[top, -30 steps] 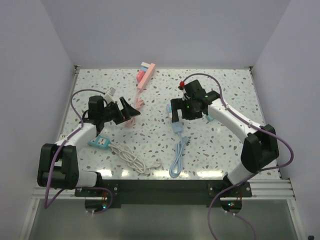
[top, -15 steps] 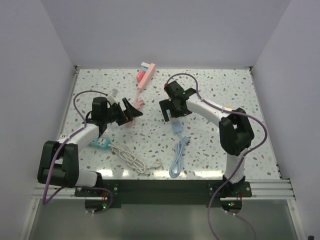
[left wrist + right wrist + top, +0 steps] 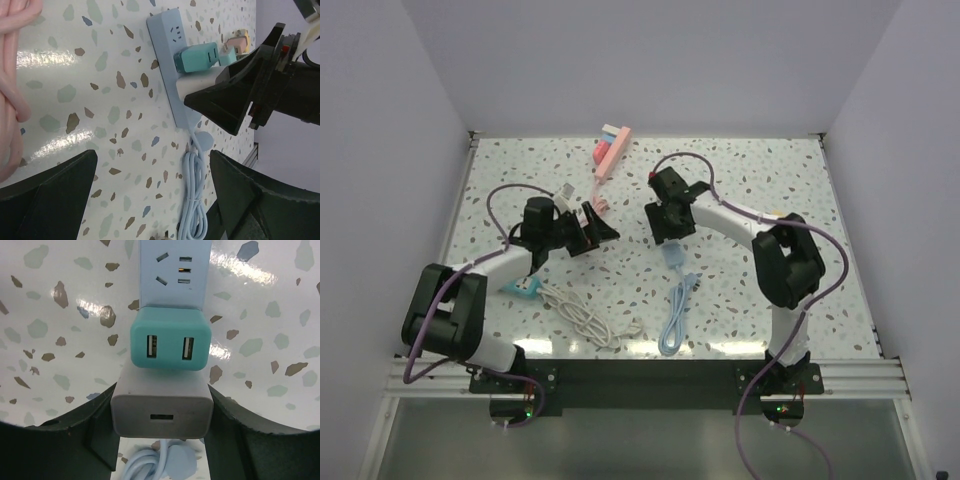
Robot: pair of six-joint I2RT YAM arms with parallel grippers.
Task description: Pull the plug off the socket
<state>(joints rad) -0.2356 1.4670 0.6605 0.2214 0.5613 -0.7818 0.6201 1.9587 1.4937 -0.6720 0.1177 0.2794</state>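
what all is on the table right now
blue power strip: 1, pale blue, table centre
teal charger: 1, teal, plugged into that strip
white charger: 1, white, plugged in beside it
blue cord: 1, blue, bundled, near edge
pink power strip: 1, pink, far edge
pink cord: 1, pink, by left gripper
small socket: 1, teal, near left
white cord: 1, white, beside it
left gripper: 1, black, open, empty
right gripper: 1, black, closed on white charger

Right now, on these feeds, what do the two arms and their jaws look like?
Both the left arm and right arm have white links with black joints and bases. A purple cable loops along each. The jaws are matte black, tapered wedges.
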